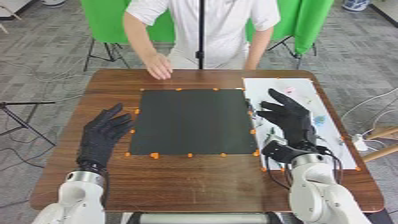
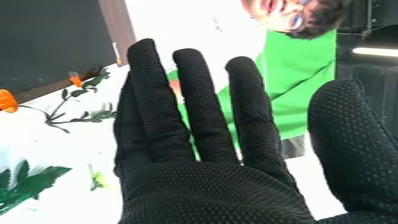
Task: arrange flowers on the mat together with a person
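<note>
Here, standing in the room, I see a dark mat (image 1: 191, 122) lying flat in the middle of the frame on a brown wooden worktop (image 1: 105, 95), with orange tabs (image 1: 155, 155) around its edge. On the right of the frame is a white sheet (image 1: 258, 84) holding a pink flower (image 1: 290, 90), nearer its far end, and a pale blue flower (image 1: 320, 120). The right wrist view shows a thin leafy sprig (image 2: 58, 116) and broad green leaves (image 2: 34, 186) on it too. The robot's left hand (image 1: 103, 132), left of the mat, is empty, its fingers loosely extended. The right hand (image 1: 289, 117), over the sheet, is wide and empty, thumb apart from its straight fingers.
</note>
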You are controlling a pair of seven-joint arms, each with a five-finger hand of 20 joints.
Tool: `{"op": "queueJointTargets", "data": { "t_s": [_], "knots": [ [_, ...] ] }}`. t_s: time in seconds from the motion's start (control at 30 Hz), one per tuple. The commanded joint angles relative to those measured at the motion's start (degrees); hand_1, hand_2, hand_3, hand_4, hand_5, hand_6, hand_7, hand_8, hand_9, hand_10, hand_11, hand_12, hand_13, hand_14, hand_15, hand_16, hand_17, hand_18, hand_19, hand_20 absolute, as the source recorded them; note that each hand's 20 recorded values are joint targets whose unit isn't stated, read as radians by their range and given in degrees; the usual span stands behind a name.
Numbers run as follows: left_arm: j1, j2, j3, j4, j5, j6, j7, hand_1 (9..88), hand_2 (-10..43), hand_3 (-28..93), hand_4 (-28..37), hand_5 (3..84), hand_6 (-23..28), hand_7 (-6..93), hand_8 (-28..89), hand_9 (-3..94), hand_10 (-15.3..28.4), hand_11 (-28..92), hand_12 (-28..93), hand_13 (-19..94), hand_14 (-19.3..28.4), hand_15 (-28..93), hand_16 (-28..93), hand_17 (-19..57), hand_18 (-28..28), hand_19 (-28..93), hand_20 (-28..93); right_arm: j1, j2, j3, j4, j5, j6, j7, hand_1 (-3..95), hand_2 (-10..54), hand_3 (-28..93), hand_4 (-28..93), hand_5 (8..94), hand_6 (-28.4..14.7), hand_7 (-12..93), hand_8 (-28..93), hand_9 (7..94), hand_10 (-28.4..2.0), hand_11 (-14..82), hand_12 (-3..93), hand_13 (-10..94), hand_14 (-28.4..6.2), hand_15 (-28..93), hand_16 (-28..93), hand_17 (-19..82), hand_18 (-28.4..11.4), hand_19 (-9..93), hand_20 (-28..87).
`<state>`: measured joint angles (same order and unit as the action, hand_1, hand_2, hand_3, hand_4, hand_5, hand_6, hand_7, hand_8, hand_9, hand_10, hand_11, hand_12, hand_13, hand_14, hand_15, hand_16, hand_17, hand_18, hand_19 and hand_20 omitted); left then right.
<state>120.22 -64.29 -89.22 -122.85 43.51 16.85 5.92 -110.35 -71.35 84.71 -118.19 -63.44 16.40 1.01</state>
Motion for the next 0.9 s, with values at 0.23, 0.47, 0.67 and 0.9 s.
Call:
{"op": "queueJointTargets", "data": {
  "t_s": [0.23, 0.47, 0.67, 0.9],
  "knots": [
    [0.62, -0.20, 0.18, 0.11, -0.24, 0.32, -0.16, 23.9, 12.1, 76, -26.2, 40.5, 12.6, 12.1, -9, 39.9, 23.5, 32, 9, 29, 28.3, 59, -13, -6.0, 24.9, 68, -9, -0.44, -0.15, 0.04, -0.21, 0.01, 0.16, -0.47, 15.2, 10.1, 92, -28, 50.1, -1.9, 14, -14, 55.4, -19.1, 13.0, 10.6, 46, -21.3, 31, 13, 9, -19.9, 50, 19],
    [0.63, -0.40, 0.11, 0.10, -0.08, 0.21, -0.51, 23.8, 12.0, 76, -26.2, 40.6, 12.6, 12.0, -9, 39.9, 23.4, 32, 9, 29, 28.3, 59, -13, -6.0, 24.8, 68, -9, -0.49, -0.13, -0.12, -0.27, -0.04, 0.37, -0.28, 15.2, 10.1, 91, -28, 50.2, -1.9, 14, -14, 55.4, -19.1, 13.0, 10.5, 46, -21.4, 31, 13, 9, -19.9, 50, 19],
    [0.67, -0.43, 0.19, 0.07, -0.08, 0.23, -0.61, 23.8, 12.0, 76, -26.2, 40.6, 12.6, 12.1, -9, 39.9, 23.3, 32, 9, 29, 28.3, 59, -13, -6.0, 24.9, 68, -9, -0.45, -0.06, -0.23, -0.29, -0.08, 0.53, -0.15, 15.2, 10.0, 92, -28, 50.1, -1.8, 14, -14, 55.4, -19.1, 13.0, 10.5, 46, -21.3, 31, 13, 9, -19.9, 50, 19],
    [0.82, -0.50, 0.14, 0.09, -0.06, 0.25, -0.78, 23.9, 12.0, 76, -26.3, 40.6, 12.7, 11.9, -9, 40.0, 23.4, 32, 9, 29, 28.3, 59, -13, -6.0, 24.9, 68, -9, -0.64, -0.07, -0.21, -0.33, 0.04, 0.72, -0.25, 15.2, 10.1, 92, -28, 50.2, -1.9, 14, -14, 55.4, -19.1, 13.0, 10.5, 46, -21.3, 31, 13, 9, -19.9, 50, 19]
  ]
}}
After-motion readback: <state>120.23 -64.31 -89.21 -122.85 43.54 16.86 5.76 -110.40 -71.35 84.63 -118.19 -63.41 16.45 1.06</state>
